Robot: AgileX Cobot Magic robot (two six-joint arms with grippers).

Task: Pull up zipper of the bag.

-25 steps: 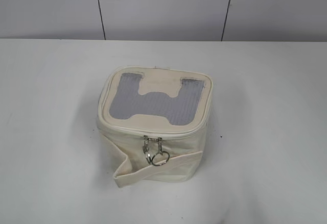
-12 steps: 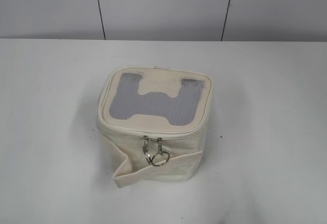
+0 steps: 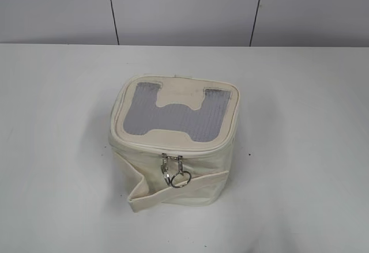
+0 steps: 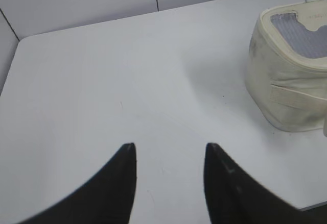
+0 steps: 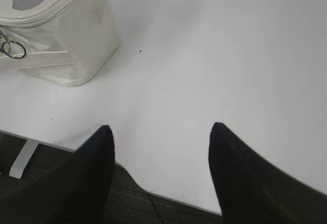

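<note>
The cream-white boxy bag (image 3: 173, 175) stands on the white table, its cream top with the H-shaped grey mesh panel facing up. The zipper (image 3: 173, 149) runs round the top rim; its silver pull tabs and ring (image 3: 176, 171) hang at the front face. A flat cream strap (image 3: 141, 195) loops at the front left. The bag also shows in the left wrist view (image 4: 291, 71) and the right wrist view (image 5: 56, 35), where the ring (image 5: 14, 49) shows. My left gripper (image 4: 169, 147) is open and empty, left of the bag. My right gripper (image 5: 161, 128) is open and empty, right of it. Neither gripper shows in the exterior view.
The white table (image 3: 300, 120) stretches around the bag, with a grey panelled wall (image 3: 184, 8) behind it. In the right wrist view the table's front edge (image 5: 168, 197) lies between my jaws, with dark floor (image 5: 133, 203) below.
</note>
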